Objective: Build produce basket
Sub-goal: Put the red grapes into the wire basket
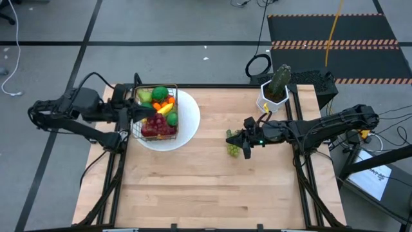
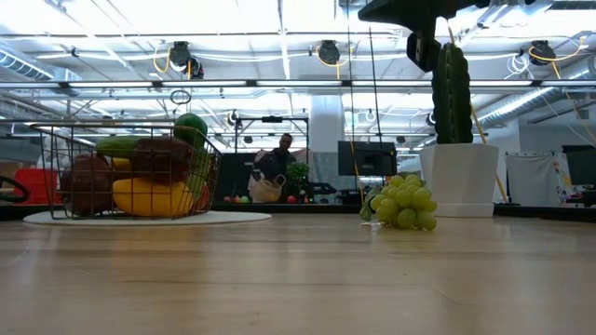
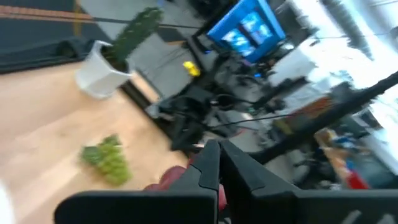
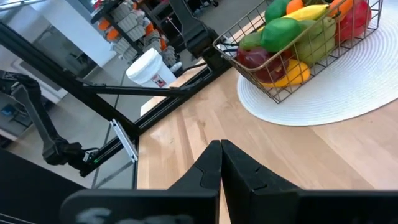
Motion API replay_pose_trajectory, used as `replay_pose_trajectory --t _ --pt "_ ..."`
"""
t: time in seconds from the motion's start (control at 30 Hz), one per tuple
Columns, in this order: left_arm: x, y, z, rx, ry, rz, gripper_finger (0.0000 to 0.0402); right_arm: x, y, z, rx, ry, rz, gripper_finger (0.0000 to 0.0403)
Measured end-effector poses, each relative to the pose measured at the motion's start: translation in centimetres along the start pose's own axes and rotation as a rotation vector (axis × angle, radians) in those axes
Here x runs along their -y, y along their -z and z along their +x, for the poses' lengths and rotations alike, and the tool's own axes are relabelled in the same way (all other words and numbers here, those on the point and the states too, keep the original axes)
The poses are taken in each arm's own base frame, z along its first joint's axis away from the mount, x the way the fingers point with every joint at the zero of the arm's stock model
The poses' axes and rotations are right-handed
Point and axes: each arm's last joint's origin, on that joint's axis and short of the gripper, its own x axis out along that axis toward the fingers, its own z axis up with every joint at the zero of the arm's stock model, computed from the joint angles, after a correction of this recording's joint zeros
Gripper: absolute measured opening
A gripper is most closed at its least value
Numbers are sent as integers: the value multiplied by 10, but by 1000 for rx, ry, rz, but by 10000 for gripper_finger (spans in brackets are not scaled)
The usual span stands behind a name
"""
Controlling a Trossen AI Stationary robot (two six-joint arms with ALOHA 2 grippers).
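The dark wire basket [image 1: 156, 113] stands on a round white plate [image 1: 188, 122] at the table's left, filled with produce: red apples, a yellow banana, green and orange pieces [image 4: 292, 31]. My left gripper [image 1: 149, 111] hovers shut above the basket, and its shut fingers [image 3: 211, 165] point toward the table's right. A bunch of green grapes [image 1: 233, 150] lies on the wood near the table's middle, also seen in the low view [image 2: 402, 205]. My right gripper [image 1: 244, 143] is shut, raised just to the right of the grapes, pointing toward the basket [image 4: 221, 155].
A green cactus in a white pot [image 1: 275, 90] stands at the table's far right edge, behind my right arm. Bare wood stretches between the plate and the grapes and along the near half [image 1: 206, 193]. A person shows far off in the room [image 2: 279, 154].
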Motion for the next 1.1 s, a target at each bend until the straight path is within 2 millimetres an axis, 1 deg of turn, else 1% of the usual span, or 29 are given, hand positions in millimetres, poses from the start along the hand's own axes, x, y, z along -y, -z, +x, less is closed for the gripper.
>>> replay_pose_trajectory --t 0.23,0.53,0.73,0.83,0.93,1.1 --pt "-24 -5 2 -73 -147 40 3 0 0 0 1 -1 -6 0" --pt "-61 -15 -4 -88 -464 140 3 1 1 0 -11 10 -13 0" --pt "-86 -22 -1 -153 -654 170 3 2 2 0 -18 15 -14 0" --pt "-97 -24 5 -227 -698 178 2 2 3 0 -27 24 -16 0" --pt "-105 -24 9 -315 -702 161 3 3 3 0 -34 30 -16 0" --pt "-112 -15 8 -454 -735 99 2 3 4 0 -39 34 -11 0"
